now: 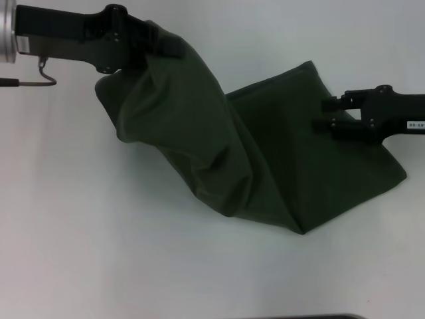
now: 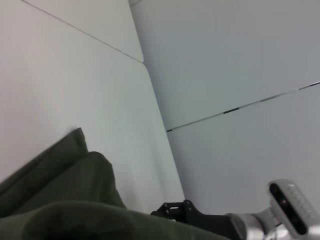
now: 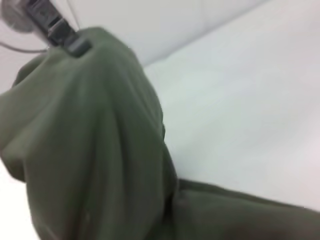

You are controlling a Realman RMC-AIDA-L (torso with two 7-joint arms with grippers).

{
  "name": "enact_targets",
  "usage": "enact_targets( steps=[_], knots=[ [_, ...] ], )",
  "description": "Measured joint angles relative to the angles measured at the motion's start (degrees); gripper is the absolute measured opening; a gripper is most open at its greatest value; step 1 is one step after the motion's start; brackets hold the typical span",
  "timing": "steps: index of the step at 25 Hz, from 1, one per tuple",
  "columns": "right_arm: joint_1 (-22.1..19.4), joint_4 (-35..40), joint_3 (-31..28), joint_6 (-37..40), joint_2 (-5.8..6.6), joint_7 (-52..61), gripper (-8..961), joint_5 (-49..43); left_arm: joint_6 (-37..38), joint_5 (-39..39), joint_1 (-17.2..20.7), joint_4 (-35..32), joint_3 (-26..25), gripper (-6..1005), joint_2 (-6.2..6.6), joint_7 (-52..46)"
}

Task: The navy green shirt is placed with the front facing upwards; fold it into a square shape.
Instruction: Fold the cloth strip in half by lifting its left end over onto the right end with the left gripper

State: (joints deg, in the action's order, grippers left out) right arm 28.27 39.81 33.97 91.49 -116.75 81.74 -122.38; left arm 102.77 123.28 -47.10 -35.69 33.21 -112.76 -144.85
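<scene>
The navy green shirt (image 1: 199,133) hangs in a bunched drape from my left gripper (image 1: 166,46), which is shut on its fabric, raised at the far left of the table. The shirt's right part lies flat, ending in a straight edge at the right. My right gripper (image 1: 330,114) sits over that flat part near the edge, its two fingers apart and open. No print or neck shows. In the left wrist view the shirt (image 2: 60,200) fills the near corner and the right gripper (image 2: 175,210) shows farther off. The right wrist view shows the draped shirt (image 3: 90,150) hanging from the left gripper (image 3: 70,42).
The white table (image 1: 99,252) stretches bare to the front and left of the shirt. A thin cable hook (image 1: 40,73) hangs under the left arm. A dark strip (image 1: 332,316) marks the table's front edge.
</scene>
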Motion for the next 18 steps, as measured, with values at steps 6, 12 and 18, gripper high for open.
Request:
enact_targets(
  steps=[6, 12, 18],
  knots=[
    [-2.2, -4.6, -3.1, 0.0, -2.59, -16.0, 516, 3.3, 1.7, -2.5, 0.7, -0.3, -0.1, 104, 0.79, -0.4],
    [-3.9, -10.2, -6.0, 0.8, -2.21, -20.0, 246, 10.3, 3.3, -3.8, 1.1, -1.6, -0.9, 104, 1.03, -1.7],
    [-3.1, -12.9, -6.3, -1.2, -2.79, -20.3, 29, 10.7, 4.6, -3.8, 1.1, -2.7, -1.4, 105, 0.75, -2.3]
  ],
)
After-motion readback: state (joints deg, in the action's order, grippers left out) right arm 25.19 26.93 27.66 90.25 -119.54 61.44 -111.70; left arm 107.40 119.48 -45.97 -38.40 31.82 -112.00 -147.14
